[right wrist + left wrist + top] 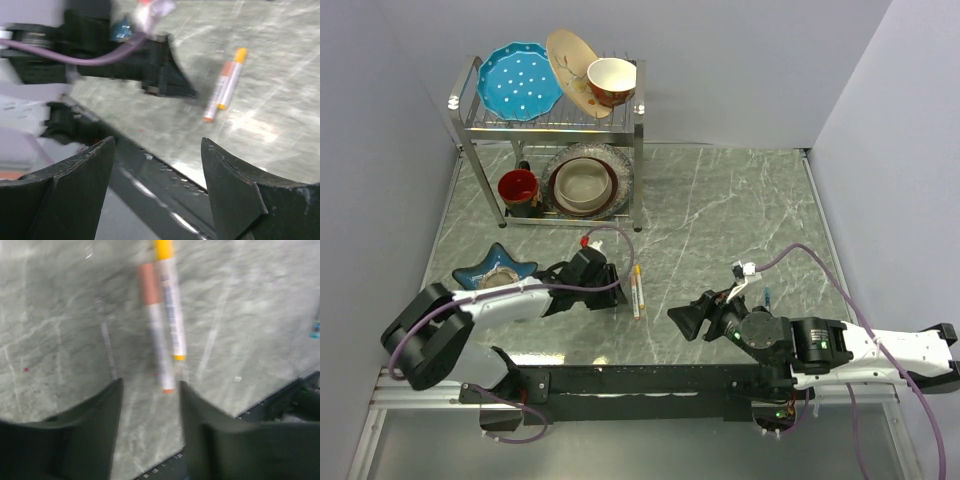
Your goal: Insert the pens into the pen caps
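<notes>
Two white pens lie side by side on the marble table (720, 210). One pen (159, 340) has an orange cap (148, 285) on its far end and an orange tip near me. The other pen (172, 315) wears a yellow cap (163, 249). Both show in the top view as a pair (637, 290). My left gripper (150, 385) is open just short of the orange-tipped pen's near end, with nothing between its fingers. My right gripper (157, 142) is open and empty over the table's front edge, with the pens (220, 97) ahead of it. A thin blue pen (767, 297) lies beside the right arm.
A metal dish rack (638, 150) at the back left holds plates, bowls and a red mug (517, 187). A blue star-shaped dish (498, 266) sits beside the left arm. A black rail (640, 380) runs along the near edge.
</notes>
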